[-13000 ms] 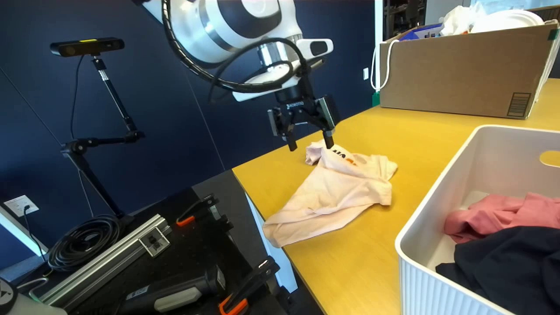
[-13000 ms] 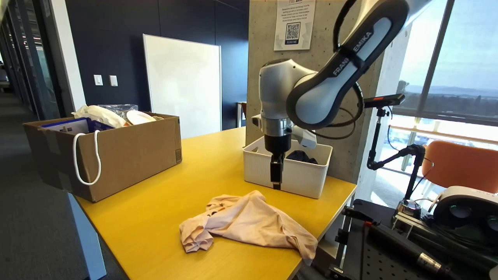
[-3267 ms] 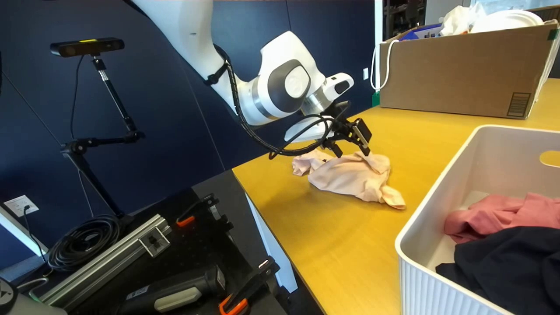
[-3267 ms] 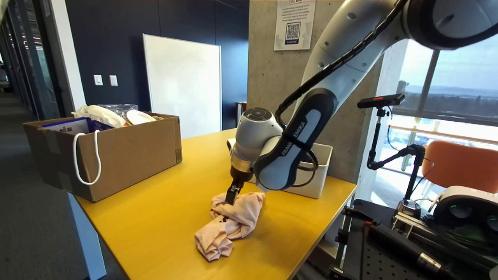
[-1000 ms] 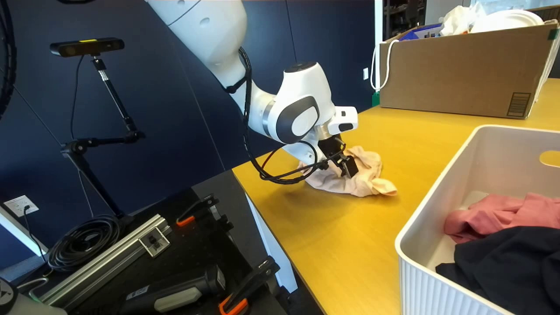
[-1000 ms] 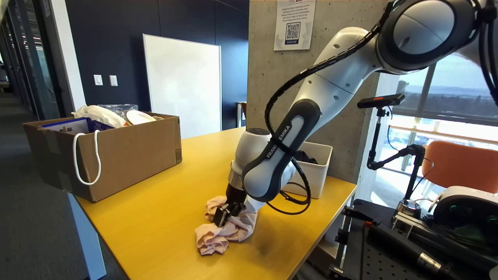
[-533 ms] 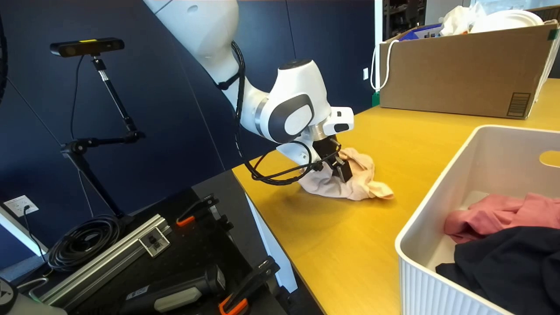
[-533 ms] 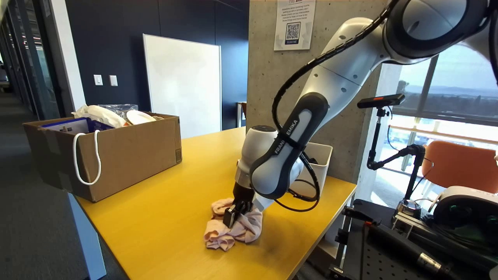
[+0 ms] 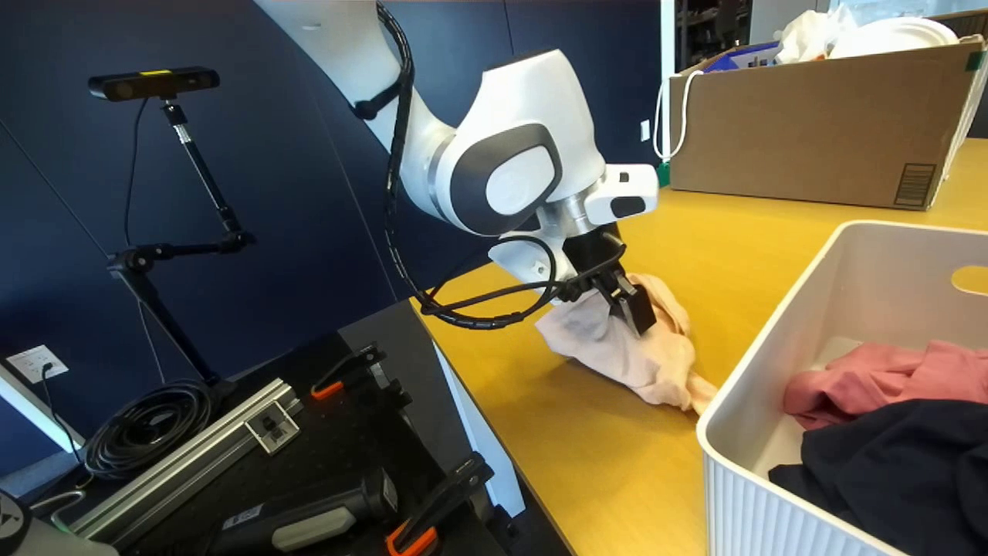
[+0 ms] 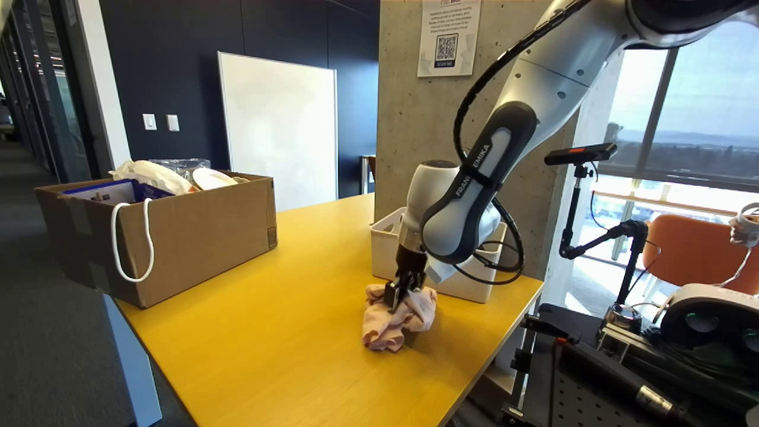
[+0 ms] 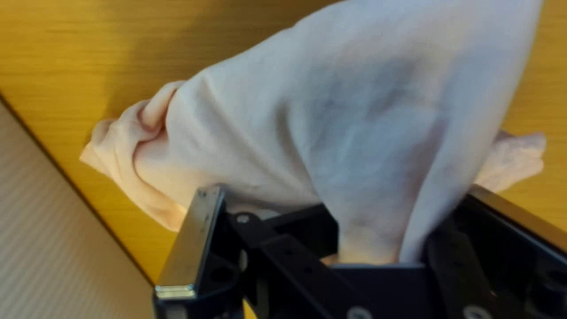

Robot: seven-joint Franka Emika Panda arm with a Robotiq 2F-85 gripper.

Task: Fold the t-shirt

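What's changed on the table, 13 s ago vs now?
The t-shirt, earlier loosely spread with one end hanging off the table, is now bunched nearer the white bin. The gripper came down into it, then both shifted toward the bin; it's gripped in the fingers. Unchanged: bin, pink garment, navy garment, cardboard box.

Bunched and creased, the pale cream t-shirt [image 9: 633, 367] is pinched in the fingers [image 9: 641, 310] over the yellow table [image 9: 610, 471].
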